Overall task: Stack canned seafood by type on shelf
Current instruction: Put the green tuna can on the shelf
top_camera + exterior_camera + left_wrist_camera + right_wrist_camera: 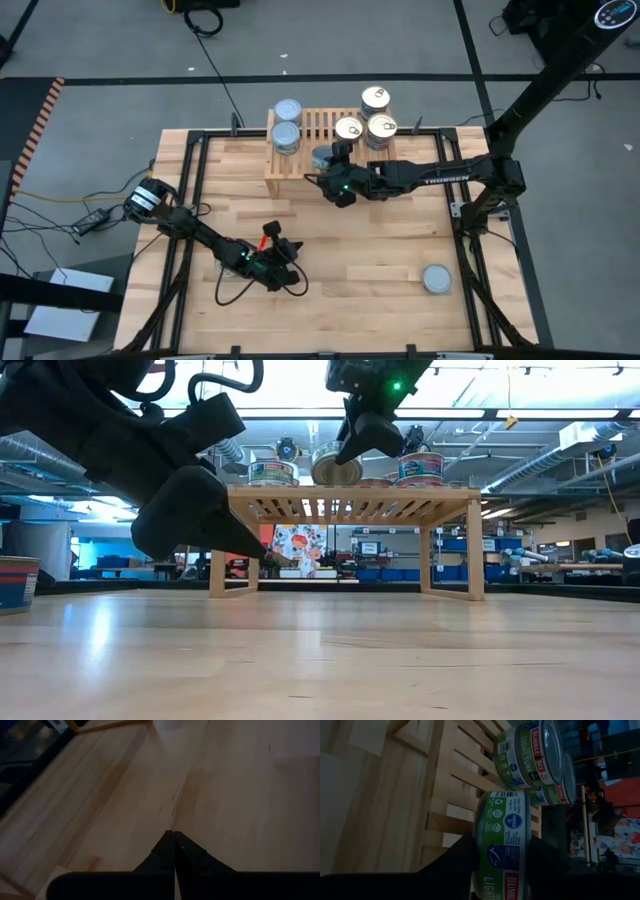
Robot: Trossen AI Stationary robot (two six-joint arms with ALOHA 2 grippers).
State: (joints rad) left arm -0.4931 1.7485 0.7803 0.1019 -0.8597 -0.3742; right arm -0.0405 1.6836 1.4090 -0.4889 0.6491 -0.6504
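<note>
The left claw is lying low over the near left part of the plank counter, its fingers pressed together with nothing between them, pointing across the bare boards.

Farther back, the shelf is standing near the counter's far edge, its long side running left to right and its slats running front to back. On its left end, two silvery-lidded tins are sitting upright, lids facing up, one behind the other. In the right wrist view these two are showing green and red wrappers reading "BUMBLE BEE" and "LIGHT TUNA".

At the shelf's near edge, about midway along, the right claw is gripping a silvery-lidded tin by its curved side wall. The low view is showing this tin tipped on a slant just above the slatted top, not flat. Its green label is carrying a round blue mark and part of a red "BUMBLE" patch.

To the right, three golden pull-tab tins are standing upright in a tight cluster, the rearmost at the shelf's far right corner.

Alone on the counter's near right, a plain-lidded tin is resting flat, lid up, well apart from the shelf.
</note>
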